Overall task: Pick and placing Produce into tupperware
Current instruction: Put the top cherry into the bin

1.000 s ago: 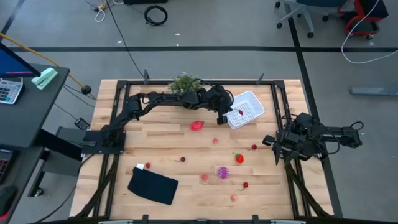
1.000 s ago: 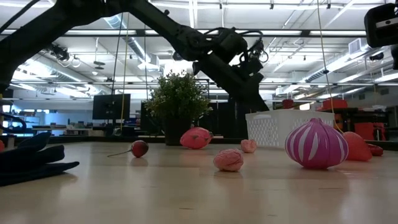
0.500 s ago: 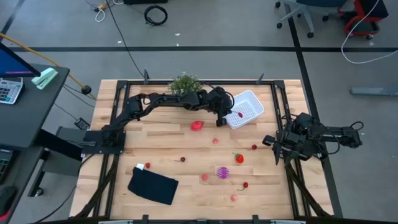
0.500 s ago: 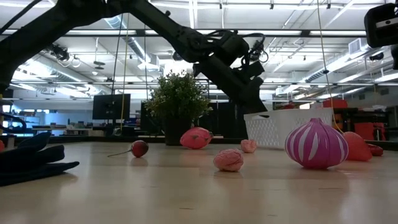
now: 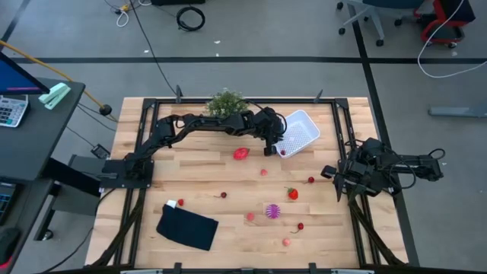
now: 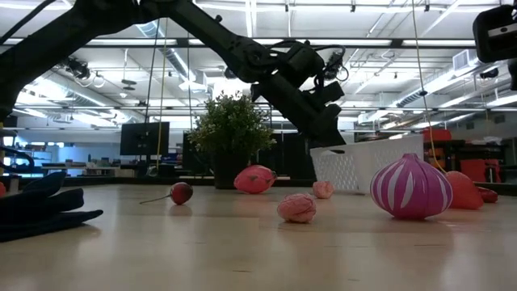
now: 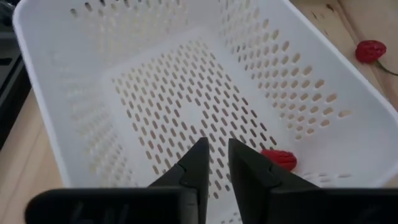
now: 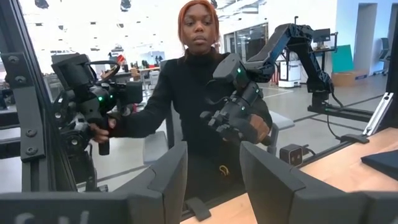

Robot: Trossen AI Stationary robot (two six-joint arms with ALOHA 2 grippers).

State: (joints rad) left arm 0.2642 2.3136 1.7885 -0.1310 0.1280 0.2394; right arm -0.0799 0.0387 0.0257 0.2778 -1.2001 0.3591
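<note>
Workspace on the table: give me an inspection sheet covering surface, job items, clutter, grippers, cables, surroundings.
Surface: light wooden table, no spills seen.
Job's things: white perforated plastic basket tilted, one small red toy fruit inside; spiky purple toy fruit, pink-red toy fruit and other small pieces loose on the table.
Clutter: dark blue folded cloth; bushy green potted plant.
Grippers: left gripper part open at the basket's edge; right gripper open, at the table's right edge.
Cables: coiled black cable on the floor.
Surroundings: person in a black top.
</note>
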